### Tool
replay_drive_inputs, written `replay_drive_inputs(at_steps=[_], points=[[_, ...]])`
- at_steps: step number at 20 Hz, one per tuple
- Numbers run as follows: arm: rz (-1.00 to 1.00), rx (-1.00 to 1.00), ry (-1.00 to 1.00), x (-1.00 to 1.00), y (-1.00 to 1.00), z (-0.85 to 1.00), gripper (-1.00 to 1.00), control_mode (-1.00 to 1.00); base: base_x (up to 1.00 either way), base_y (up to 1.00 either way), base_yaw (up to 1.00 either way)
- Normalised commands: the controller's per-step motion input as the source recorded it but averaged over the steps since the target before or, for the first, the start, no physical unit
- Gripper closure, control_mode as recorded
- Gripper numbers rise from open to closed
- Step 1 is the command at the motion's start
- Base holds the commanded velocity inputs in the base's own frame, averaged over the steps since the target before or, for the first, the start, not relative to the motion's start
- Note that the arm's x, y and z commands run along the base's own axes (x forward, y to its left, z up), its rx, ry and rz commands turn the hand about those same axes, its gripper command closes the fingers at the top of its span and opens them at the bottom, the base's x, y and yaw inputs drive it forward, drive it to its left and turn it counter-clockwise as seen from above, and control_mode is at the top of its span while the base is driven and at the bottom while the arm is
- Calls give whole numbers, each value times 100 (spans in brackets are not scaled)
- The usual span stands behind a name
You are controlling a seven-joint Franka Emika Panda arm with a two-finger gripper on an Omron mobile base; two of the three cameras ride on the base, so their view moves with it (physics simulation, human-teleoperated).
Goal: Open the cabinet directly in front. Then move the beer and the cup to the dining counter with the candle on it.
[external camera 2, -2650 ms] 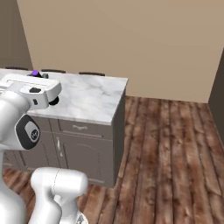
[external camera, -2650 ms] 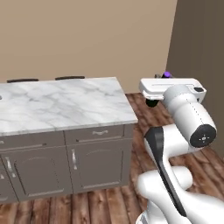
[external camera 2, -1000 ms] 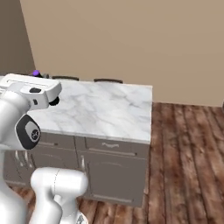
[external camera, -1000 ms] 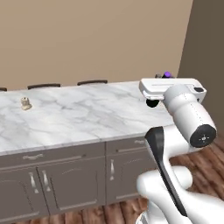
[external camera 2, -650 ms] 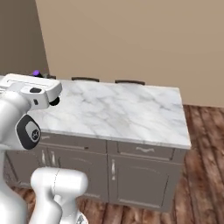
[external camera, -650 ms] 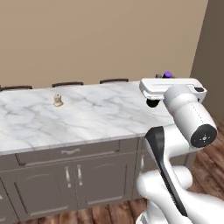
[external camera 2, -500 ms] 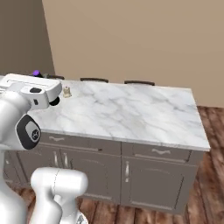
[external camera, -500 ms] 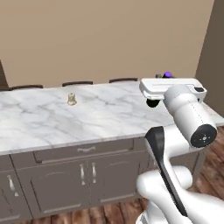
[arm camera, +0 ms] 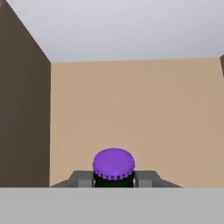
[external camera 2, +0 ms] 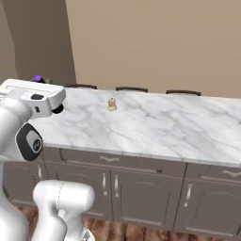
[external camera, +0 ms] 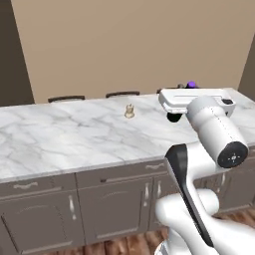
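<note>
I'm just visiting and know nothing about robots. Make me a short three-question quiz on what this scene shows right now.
1. True or false: the gripper is closed around the beer.
2. What stands on the dining counter?
A. a green cup
B. a candle
C. a plate
3. Fill in: the bottle's cap is coloured ____.

Key
1. True: in the hand view the grey fingers sit on both sides of the bottle's neck.
2. B: a small beige candle stands towards the far edge of the marble top.
3. Purple; the cap also peeks up behind the hand in both base views.
</note>
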Motion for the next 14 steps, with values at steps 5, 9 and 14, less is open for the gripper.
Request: replay_drive_inputs(at_steps=[5, 9, 14], points=[[0, 0, 0, 0, 0, 0, 100, 100, 70, 100, -14], [0, 0, 0, 0, 0, 0, 100, 100, 55, 54, -11], [0, 0, 1, 7, 0, -1, 100, -100, 2, 0, 0]])
